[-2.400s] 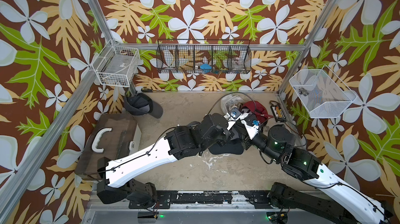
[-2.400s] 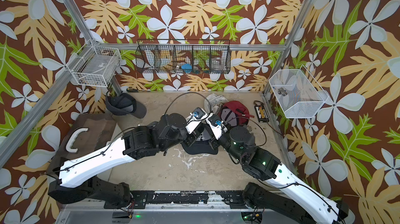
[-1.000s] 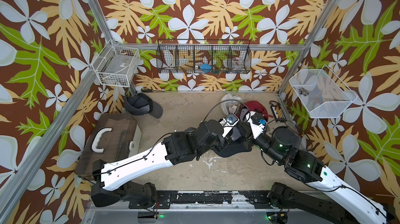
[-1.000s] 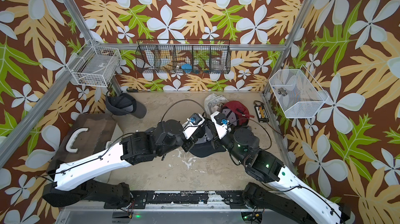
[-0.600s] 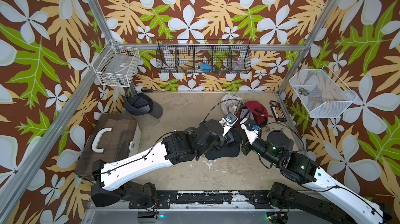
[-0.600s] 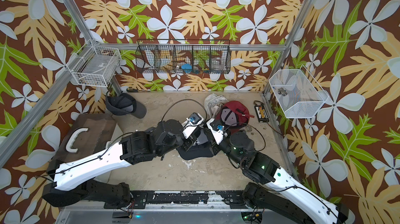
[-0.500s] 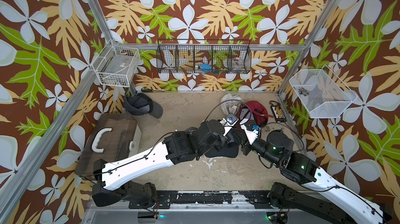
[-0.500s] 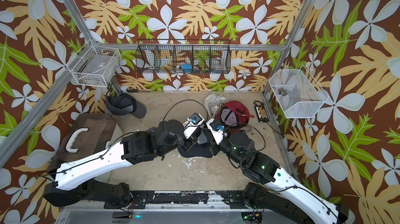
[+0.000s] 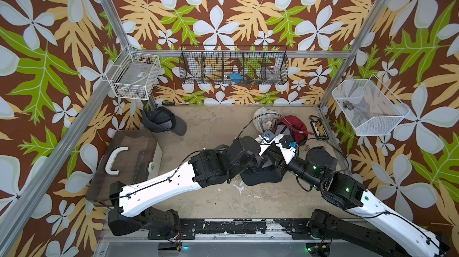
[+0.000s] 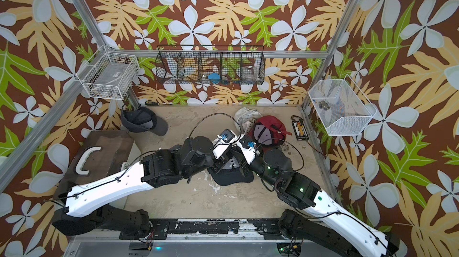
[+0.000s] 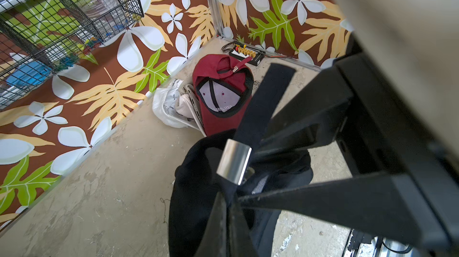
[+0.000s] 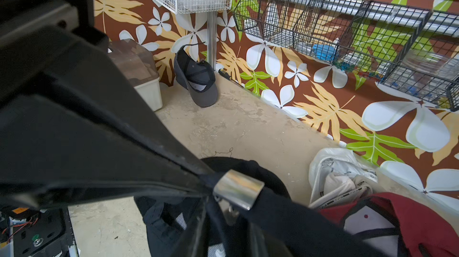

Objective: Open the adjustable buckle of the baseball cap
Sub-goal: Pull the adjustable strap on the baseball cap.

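Silver buckle of black cap just beside clamped left gripper.

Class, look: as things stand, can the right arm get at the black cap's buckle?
Probably yes: the buckle lies bare, right at the tips of the right gripper. The left gripper pinches the black cap beside it without covering it.

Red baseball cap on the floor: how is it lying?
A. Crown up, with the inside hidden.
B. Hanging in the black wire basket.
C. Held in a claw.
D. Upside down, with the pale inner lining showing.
D: in the left wrist view the red baseball cap lies with its opening upward and its pale lining visible, beside a white bag.
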